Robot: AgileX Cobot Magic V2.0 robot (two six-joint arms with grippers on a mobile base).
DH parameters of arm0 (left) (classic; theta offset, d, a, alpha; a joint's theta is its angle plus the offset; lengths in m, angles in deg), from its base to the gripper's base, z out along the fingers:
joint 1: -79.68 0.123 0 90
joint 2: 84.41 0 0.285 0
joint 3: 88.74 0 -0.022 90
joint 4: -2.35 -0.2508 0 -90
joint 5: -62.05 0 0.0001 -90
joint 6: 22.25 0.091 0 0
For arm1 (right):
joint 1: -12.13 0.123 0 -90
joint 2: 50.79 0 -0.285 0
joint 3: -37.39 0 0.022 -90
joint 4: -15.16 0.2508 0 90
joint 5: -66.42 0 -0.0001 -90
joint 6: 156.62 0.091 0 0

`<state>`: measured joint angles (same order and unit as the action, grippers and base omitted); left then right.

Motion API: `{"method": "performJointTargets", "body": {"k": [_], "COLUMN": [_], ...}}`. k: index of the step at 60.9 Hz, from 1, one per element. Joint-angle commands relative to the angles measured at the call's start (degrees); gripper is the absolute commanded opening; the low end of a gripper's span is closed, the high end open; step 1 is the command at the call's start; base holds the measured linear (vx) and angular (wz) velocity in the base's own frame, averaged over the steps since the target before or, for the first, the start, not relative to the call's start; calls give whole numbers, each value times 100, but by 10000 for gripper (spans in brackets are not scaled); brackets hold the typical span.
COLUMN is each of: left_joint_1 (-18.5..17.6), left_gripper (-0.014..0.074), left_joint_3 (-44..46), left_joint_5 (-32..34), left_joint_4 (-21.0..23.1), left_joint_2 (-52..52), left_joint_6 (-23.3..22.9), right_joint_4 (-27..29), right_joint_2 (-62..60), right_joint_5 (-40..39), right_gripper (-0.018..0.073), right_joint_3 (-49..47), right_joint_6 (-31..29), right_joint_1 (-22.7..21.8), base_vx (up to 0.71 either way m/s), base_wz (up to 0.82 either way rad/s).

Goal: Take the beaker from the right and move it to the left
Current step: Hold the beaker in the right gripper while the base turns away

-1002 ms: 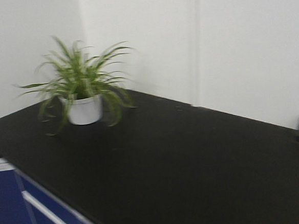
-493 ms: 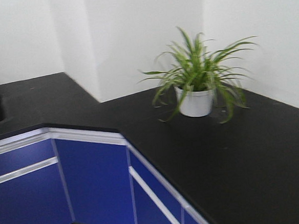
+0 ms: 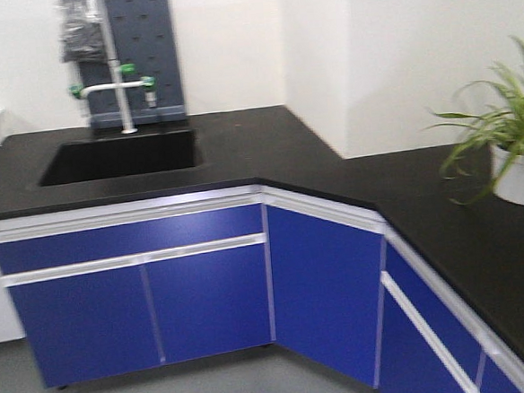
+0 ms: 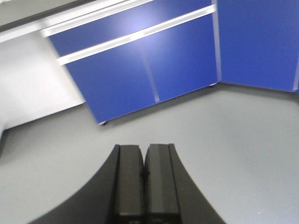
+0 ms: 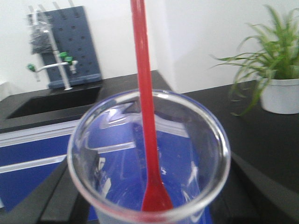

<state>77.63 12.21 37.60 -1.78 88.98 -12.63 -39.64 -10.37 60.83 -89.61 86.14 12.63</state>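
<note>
In the right wrist view a clear glass beaker (image 5: 105,154) fills the foreground, seen from above its round rim. A red plastic spatula (image 5: 142,93) stands inside it, its flat end resting at the bottom. My right gripper (image 5: 149,207) is shut on the beaker; its dark fingers (image 5: 56,193) show on either side of the glass. In the left wrist view my left gripper (image 4: 144,161) hangs over the grey floor, its two pads pressed together with nothing between them. Neither gripper nor the beaker shows in the front view.
An L-shaped black counter (image 3: 313,157) runs over blue cabinets (image 3: 204,272). A sink (image 3: 120,157) with a white faucet (image 3: 119,85) and a dark pegboard (image 3: 139,43) sits at the back left. A potted plant (image 3: 516,156) stands on the counter at the right.
The front view has swung to the left: the plant has slid from the left to the right edge, and the corner cabinets, sink and faucet have come into view.
</note>
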Motion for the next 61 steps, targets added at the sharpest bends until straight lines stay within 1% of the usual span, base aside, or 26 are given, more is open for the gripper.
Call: {"method": "performJointTargets", "body": {"k": [1, 35, 61], "left_joint_1": [-36, -36, -36], "left_gripper": [-6, -6, -6], "left_joint_3": [-106, -106, -106], "left_joint_5": [439, 439, 439], "left_joint_4": [-1, -1, -1], "left_joint_2": [36, 36, 36], "left_joint_6": [-6, -6, -6], "right_joint_4": [-19, -19, -19], "right_joint_2": [-2, -2, -2], "right_joint_5": [-271, -271, -271], "right_gripper": [-4, -4, -4], "right_joint_3": [-217, -217, -217], "right_joint_6": [1, 1, 1], "right_joint_1": [-13, -13, -13], "base_vx": [-14, -5, 11], "base_wz": [56, 40, 59]}}
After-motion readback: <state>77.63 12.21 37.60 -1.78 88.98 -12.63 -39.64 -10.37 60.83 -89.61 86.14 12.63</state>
